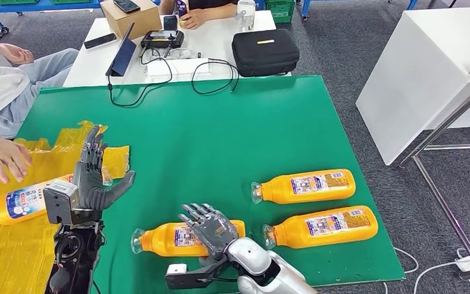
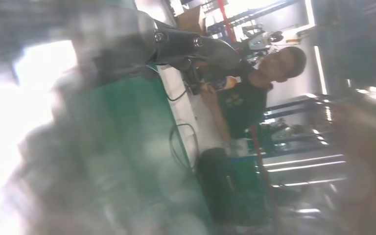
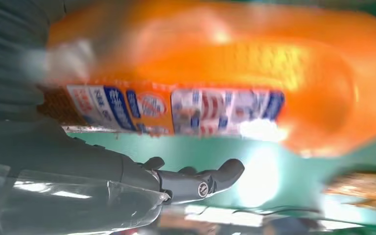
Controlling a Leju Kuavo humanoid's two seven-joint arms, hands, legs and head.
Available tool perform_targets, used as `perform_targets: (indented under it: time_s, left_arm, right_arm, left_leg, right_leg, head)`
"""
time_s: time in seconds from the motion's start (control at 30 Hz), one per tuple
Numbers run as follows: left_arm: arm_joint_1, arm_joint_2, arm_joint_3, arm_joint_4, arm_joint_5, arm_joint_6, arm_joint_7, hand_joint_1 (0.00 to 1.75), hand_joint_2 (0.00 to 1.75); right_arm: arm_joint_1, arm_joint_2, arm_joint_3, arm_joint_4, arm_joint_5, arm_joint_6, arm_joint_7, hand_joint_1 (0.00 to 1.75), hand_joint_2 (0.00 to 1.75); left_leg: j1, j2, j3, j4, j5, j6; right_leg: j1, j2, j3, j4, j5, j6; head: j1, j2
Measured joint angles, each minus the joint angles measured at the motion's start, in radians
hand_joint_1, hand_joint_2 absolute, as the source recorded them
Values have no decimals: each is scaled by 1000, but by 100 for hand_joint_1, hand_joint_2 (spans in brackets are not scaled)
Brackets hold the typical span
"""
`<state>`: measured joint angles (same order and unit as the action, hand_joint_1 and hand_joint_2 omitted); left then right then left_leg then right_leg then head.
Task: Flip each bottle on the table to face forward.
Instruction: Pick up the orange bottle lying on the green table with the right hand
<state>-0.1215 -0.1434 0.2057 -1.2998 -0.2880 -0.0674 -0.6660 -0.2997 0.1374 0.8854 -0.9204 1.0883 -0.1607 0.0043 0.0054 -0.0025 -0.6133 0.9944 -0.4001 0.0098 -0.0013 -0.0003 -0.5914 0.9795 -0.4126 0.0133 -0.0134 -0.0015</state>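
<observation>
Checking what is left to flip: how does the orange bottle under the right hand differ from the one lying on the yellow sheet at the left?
The near bottle lies on the green mat with its cap pointing left; the right hand rests on it. The far-left bottle lies on the yellow sheet, its cap end hidden behind the left hand, which is raised with fingers spread. Both are orange, labelled and on their sides.

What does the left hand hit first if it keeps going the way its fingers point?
Probably the yellow plastic sheet just past the left hand, then bare green mat. Depth is unclear; the raised hand may pass above it.

open green mat (image 1: 220, 141) mid-table, two bottles (image 1: 303, 186) crowding right (near edge), person's hand (image 1: 0, 158) left
</observation>
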Motion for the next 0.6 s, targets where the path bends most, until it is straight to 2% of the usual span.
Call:
perform_targets:
  time_s: [0.03, 0.07, 0.13, 0.3, 0.6]
  left_arm:
    - [14, -4, -4, -23, 2, -1, 5, 0, 175]
    - [26, -7, -6, -43, 4, -2, 8, 0, 175]
    - [49, -11, -8, -76, 10, -3, 14, 0, 175]
    - [80, -19, -7, -120, 29, -14, 13, 0, 175]
    - [96, -33, -7, -148, 33, -24, 10, 0, 175]
  right_arm:
    - [-5, 12, 2, 19, 33, -14, 30, 136, 175]
    - [-9, 23, 2, 37, 62, -24, 54, 161, 175]
    - [-18, 42, 2, 66, 108, -35, 87, 175, 175]
    - [-36, 69, 1, 113, 156, -25, 101, 175, 175]
    - [-64, 89, -20, 155, 158, -16, 97, 175, 175]
  left_leg:
    - [0, 0, 0, 0, 0, 0]
    - [0, 0, 0, 0, 0, 0]
    - [0, 0, 0, 0, 0, 0]
    - [0, 0, 0, 0, 0, 0]
    - [0, 0, 0, 0, 0, 0]
  right_leg:
    - [0, 0, 0, 0, 0, 0]
    - [0, 0, 0, 0, 0, 0]
    - [0, 0, 0, 0, 0, 0]
    - [0, 0, 0, 0, 0, 0]
    - [0, 0, 0, 0, 0, 0]
  head:
    - [0, 0]
    - [0, 0]
    - [0, 0]
    - [0, 0]
    - [0, 0]
